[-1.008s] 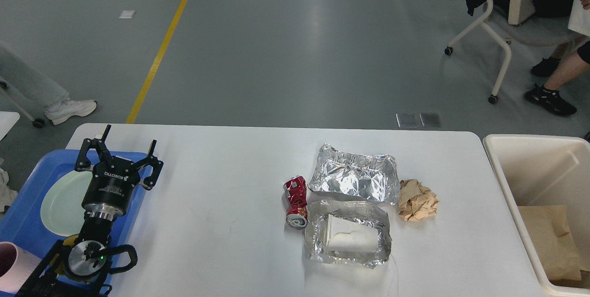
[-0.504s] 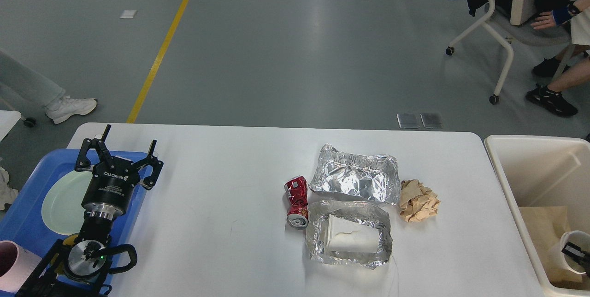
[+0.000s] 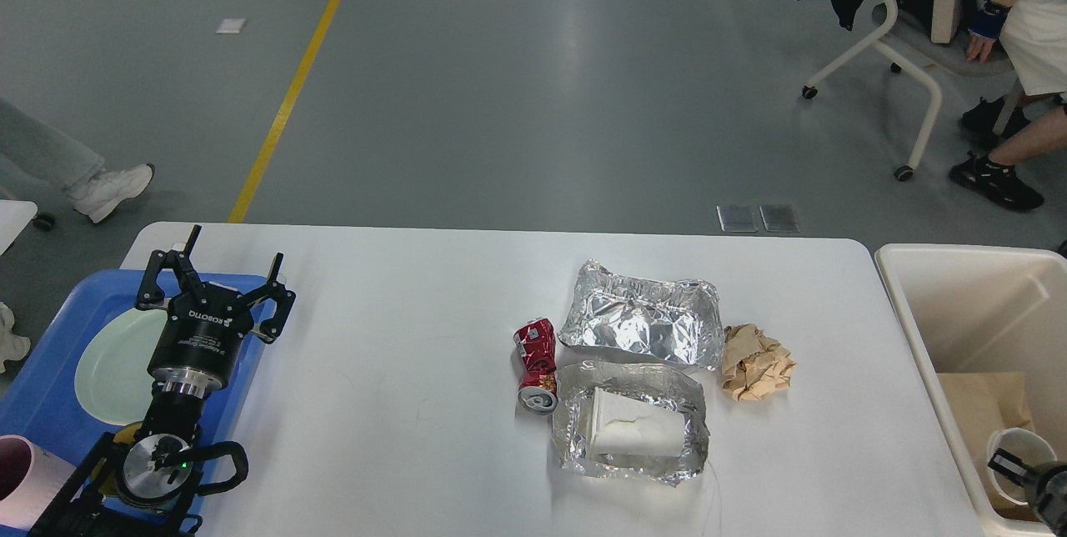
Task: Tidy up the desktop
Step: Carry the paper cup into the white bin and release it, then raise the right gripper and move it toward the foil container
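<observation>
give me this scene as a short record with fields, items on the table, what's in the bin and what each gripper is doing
desktop: white, holds litter near its middle
litter: crushed red can, empty foil tray, foil tray with a white cup lying in it, crumpled brown paper
blue tray: at left edge, pale plate inside
cream bin: at right, brown paper bag inside
left gripper: open, empty, over the blue tray
right gripper: inside the bin at a white cup, state unclear

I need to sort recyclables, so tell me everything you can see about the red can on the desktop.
The red can is a drink can with white markings, metal by its look, dented and crumpled around the middle. It lies on its side on the white desktop, its silver end facing the near edge. It sits just left of the two foil trays, close against the nearer foil tray. No gripper touches it.
</observation>
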Available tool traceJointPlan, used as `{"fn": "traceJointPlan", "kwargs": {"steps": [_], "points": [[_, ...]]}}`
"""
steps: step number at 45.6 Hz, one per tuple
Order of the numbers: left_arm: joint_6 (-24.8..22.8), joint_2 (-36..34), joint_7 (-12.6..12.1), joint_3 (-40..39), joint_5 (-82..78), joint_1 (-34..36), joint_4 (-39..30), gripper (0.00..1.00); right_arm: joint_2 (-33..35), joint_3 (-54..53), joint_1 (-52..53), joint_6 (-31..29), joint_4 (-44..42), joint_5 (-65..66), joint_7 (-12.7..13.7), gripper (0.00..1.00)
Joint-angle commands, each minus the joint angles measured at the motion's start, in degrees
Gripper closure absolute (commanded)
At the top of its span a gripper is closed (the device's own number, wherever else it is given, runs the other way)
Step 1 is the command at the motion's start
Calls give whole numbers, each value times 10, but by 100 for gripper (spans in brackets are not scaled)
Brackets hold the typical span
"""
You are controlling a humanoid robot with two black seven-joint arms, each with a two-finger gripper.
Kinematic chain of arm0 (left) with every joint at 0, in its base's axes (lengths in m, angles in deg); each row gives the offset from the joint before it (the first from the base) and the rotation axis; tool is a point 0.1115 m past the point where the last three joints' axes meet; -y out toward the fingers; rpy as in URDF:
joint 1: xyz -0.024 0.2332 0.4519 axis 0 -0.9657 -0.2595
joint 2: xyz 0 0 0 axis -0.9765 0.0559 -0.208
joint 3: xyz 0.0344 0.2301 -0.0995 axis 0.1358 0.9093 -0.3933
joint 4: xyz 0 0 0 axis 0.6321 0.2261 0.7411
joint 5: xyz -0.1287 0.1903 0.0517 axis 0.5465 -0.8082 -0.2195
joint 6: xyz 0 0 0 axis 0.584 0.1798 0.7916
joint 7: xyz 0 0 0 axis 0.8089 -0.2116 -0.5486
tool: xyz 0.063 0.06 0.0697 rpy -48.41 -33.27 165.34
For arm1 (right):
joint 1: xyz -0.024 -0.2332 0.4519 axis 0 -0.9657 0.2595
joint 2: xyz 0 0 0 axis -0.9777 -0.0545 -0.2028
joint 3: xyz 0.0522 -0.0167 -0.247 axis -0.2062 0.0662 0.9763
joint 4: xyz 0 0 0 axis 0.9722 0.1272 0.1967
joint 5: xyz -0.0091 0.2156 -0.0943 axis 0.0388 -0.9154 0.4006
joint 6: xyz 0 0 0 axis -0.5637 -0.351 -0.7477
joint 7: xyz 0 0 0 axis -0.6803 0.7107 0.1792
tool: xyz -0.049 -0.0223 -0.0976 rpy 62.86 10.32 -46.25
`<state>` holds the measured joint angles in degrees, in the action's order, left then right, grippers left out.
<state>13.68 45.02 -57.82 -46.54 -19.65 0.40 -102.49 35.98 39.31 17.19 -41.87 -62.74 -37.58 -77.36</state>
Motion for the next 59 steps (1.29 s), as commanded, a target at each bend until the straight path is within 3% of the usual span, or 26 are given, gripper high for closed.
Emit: {"fn": "traceJointPlan", "kwargs": {"steps": [1,6,7,44,53,56,59], "points": [[0,0,0,0,0,0,0,4,-2,0,0,25,1,0,0,68],[0,0,0,0,0,0,0,4,-2,1,0,67,1,0,-2,4],[0,0,0,0,0,0,0,4,-3,0,0,74,1,0,-3,0],[0,0,0,0,0,0,0,4,-1,1,1,82,6,0,-2,0],[0,0,0,0,0,0,0,4,24,16,65,64,86,12,1,0],[0,0,0,0,0,0,0,4,61,33,118,53,144,23,21,0],[0,0,0,0,0,0,0,4,89,62,179,43,213,46,58,0]]}}
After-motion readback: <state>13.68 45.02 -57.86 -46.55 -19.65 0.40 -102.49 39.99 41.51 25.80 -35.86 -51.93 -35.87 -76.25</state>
